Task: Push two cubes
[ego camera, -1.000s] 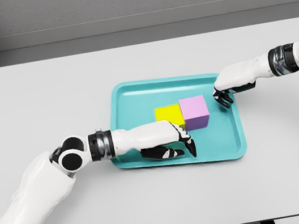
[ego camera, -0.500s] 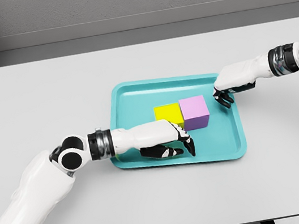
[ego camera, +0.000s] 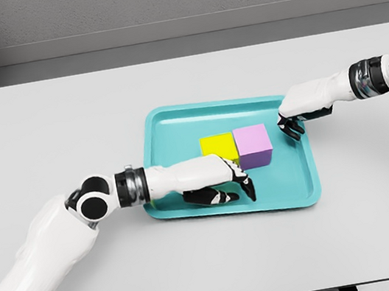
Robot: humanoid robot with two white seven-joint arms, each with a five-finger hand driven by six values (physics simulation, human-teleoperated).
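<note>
Left hand (ego camera: 219,183) near yellow cube (ego camera: 219,148); pink cube (ego camera: 253,146) touching it.

Two cubes (ego camera: 236,148) sit side by side in the tray (ego camera: 176,122) on the table (ego camera: 64,122), my left hand (ego camera: 211,180) just before them, perhaps touching.

You see the yellow cube (ego camera: 218,147) touching the pink cube (ego camera: 254,146) in the teal tray (ego camera: 176,122), left hand (ego camera: 220,184) beside yellow, right hand (ego camera: 292,123) near pink.
</note>
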